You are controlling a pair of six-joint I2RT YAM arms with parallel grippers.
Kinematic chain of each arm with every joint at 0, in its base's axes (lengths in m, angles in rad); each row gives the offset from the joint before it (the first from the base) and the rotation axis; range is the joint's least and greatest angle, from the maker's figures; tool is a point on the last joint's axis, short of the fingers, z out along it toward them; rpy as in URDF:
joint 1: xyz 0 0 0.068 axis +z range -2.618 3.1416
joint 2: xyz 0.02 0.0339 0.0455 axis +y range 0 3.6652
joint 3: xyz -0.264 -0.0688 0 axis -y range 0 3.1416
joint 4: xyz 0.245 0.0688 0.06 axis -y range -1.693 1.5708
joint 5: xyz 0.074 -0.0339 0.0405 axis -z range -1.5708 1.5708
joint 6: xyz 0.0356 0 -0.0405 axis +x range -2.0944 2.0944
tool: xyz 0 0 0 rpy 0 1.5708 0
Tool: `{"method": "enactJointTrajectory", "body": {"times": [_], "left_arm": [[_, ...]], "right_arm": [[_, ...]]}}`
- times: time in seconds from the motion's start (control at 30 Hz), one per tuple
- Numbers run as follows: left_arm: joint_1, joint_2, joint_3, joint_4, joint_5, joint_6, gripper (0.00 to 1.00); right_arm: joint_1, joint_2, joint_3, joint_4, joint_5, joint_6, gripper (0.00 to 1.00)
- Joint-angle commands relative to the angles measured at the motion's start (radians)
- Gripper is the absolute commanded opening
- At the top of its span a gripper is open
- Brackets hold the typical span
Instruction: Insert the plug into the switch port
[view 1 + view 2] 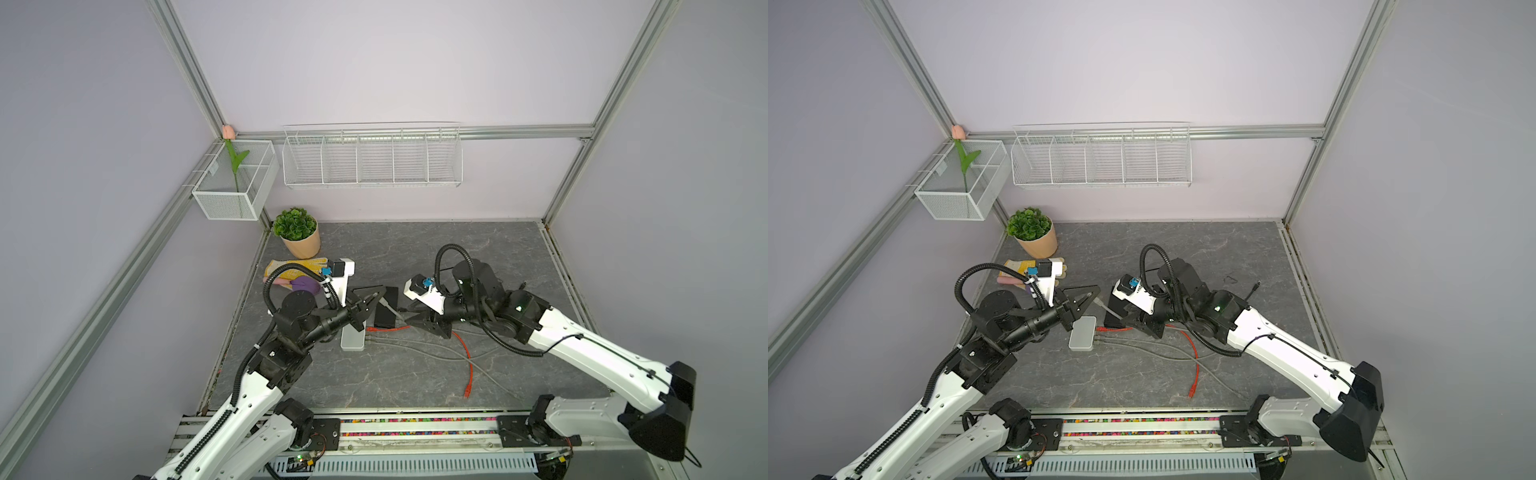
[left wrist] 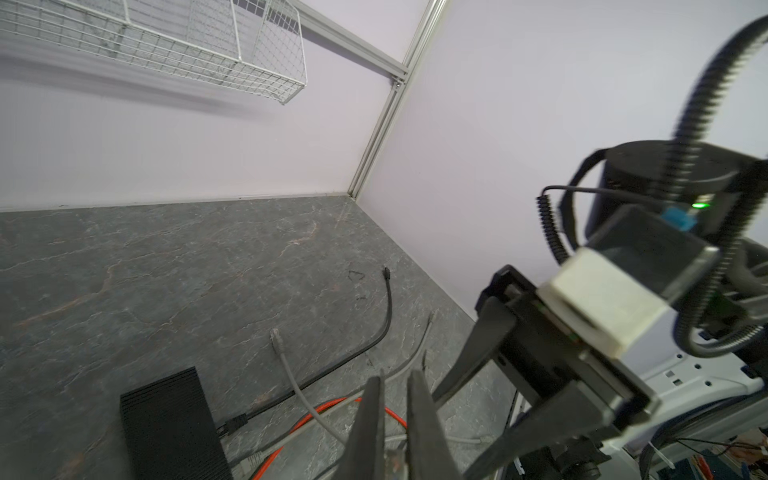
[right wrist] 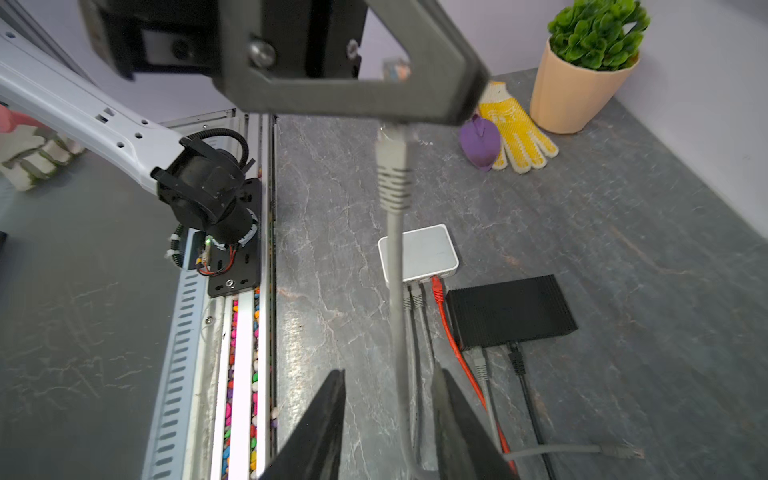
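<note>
While the left claw (image 1: 375, 297) pinches the grey plug (image 3: 390, 166) above the desk (image 3: 623, 249), the right claw (image 3: 390, 376) is loose, jaws apart on both sides of the cable (image 3: 397, 332).

On the tabletop (image 1: 415, 374), the switch (image 1: 353, 341) lies left of centre, the flat box (image 1: 382, 320) just beside it on the right. Potted plant (image 1: 297, 232) stands in the rear left corner, glove (image 3: 515, 133) before it. Cables (image 3: 417, 297) trail rightward from the switch.
</note>
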Motion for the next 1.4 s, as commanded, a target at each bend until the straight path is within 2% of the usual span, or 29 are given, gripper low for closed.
{"method": "enactJointTrajectory", "body": {"times": [0.0, 0.13, 0.2, 0.27, 1.17, 1.37], "left_arm": [[-0.003, -0.003, 0.005, 0.012, -0.047, -0.026, 0.00], [-0.003, -0.003, -0.004, 0.016, -0.073, -0.038, 0.00], [-0.003, -0.003, -0.007, 0.015, -0.080, -0.044, 0.00], [-0.003, -0.003, -0.011, 0.016, -0.086, -0.048, 0.00], [-0.003, -0.032, -0.039, 0.004, -0.114, -0.064, 0.00], [-0.003, -0.031, -0.039, 0.006, -0.111, -0.065, 0.00]], "right_arm": [[0.046, -0.016, 0.013, 0.071, 0.194, -0.020, 0.39], [0.080, 0.032, 0.044, 0.076, 0.249, -0.027, 0.36], [0.095, 0.055, 0.054, 0.089, 0.278, -0.029, 0.28], [0.104, 0.078, 0.062, 0.102, 0.290, -0.027, 0.25], [0.144, 0.182, 0.139, 0.142, 0.259, -0.024, 0.29], [0.147, 0.192, 0.145, 0.149, 0.271, -0.024, 0.22]]}}
